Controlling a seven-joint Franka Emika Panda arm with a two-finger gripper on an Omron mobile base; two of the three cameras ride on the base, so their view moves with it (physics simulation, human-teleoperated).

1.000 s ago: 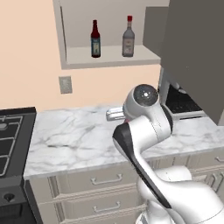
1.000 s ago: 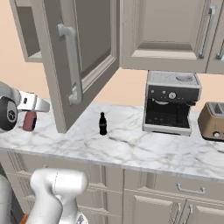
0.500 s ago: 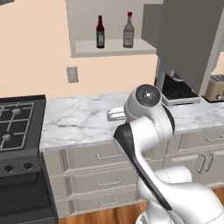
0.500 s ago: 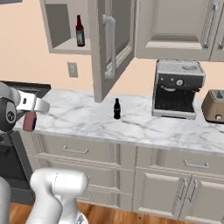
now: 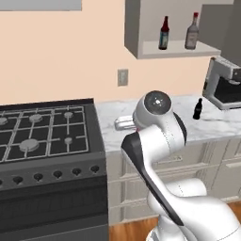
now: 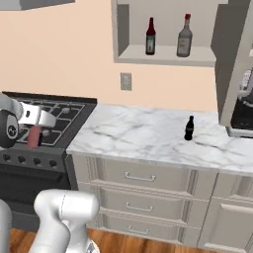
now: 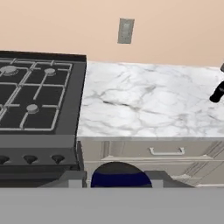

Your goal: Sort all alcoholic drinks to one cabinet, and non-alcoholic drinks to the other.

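Observation:
My gripper (image 6: 34, 130) is shut on the short purple-pink container (image 6: 33, 137), hanging over the stove front. In the hand view its blue top (image 7: 118, 176) sits between my fingertips, with the gripper (image 7: 118, 180) closed around it. The two tall alcoholic bottles stand on the shelf of the open wall cabinet (image 5: 175, 49): the dark one (image 5: 164, 33) on the left, the clear red-capped one (image 5: 191, 31) on the right. They also show in the right base view, dark bottle (image 6: 150, 36) and clear bottle (image 6: 184, 36). The small black cola bottle (image 5: 198, 109) (image 6: 189, 128) (image 7: 216, 92) stands on the marble counter.
A black gas stove (image 5: 42, 132) (image 6: 59, 112) (image 7: 30, 96) adjoins the counter's left end. A coffee machine (image 5: 226, 87) stands at the counter's right. The cabinet's grey door (image 6: 232, 59) hangs open beside it. A wall outlet (image 5: 122, 77) sits under the cabinet.
The whole picture has shifted: the base has driven left and back, bringing the stove into view. My gripper still holds the purple-pink container.

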